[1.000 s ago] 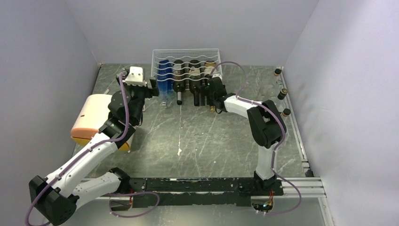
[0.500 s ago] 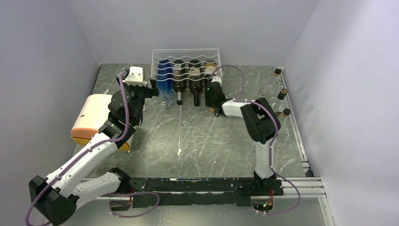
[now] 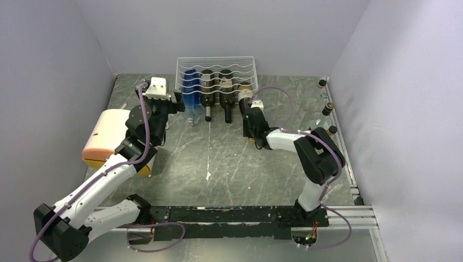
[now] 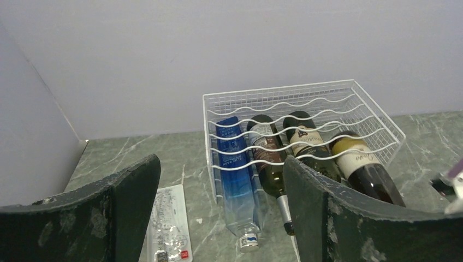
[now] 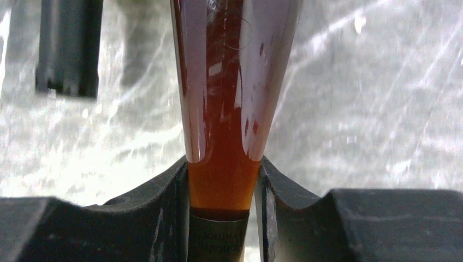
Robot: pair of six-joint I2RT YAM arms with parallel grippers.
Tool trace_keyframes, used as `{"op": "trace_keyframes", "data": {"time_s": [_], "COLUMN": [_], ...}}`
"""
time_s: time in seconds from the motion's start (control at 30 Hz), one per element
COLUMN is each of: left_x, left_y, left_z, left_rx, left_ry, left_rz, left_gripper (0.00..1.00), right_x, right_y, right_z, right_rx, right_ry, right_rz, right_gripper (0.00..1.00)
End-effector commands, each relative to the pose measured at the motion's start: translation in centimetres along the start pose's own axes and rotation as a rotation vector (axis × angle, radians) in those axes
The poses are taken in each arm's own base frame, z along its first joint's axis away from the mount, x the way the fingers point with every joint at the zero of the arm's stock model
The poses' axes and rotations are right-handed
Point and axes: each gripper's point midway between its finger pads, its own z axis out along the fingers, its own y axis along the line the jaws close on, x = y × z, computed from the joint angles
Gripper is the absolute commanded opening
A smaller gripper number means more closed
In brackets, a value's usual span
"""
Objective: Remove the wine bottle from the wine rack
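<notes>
Now right fingers (image 5: 158, 218) pinch the wine bottle (image 5: 224, 109), foil lettering (image 5: 221, 241) unreadable; left fingers (image 4: 109, 218) spread.

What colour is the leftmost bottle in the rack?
Blue. The bottle shows best in the left wrist view.

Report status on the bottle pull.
Right gripper shut on bottle neck. Left gripper open, beside rack. Bottle partly in rack. Dark bottle close alongside.

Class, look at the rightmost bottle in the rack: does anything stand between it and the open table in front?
Only the right gripper does. The right gripper holds the wine bottle by its neck, which sticks out of the wine rack; the table ahead is bare, and the neighbouring dark bottle lies alongside.
</notes>
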Motion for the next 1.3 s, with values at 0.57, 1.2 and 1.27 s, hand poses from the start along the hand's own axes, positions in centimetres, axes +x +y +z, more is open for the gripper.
{"op": "trace_keyframes", "data": {"time_s": [0.57,1.2,1.27], "left_x": [0.2,2.3,3.0], "left_y": [-4.5,-19.7,-20.9], "left_z": [0.4,-8.5,-10.3], "left_rx": [0.211,1.067,1.149], "left_ry": [-0.001,-0.128,-0.149], "left_rz": [-0.034,0.086,0.130], "left_gripper": [0.88,0.93,0.94], "right_x": [0.6,-2.4,-2.3], "right_y": [-1.5,1.7,2.1], "right_z": [-15.6,-25.7,-26.4], "right_rx": [-0.105,-0.389,-0.425], "right_ry": [0.057,0.197,0.226], "right_rz": [0.127,0.045,0.018], "right_gripper": [0.00,0.00,0.00]}}
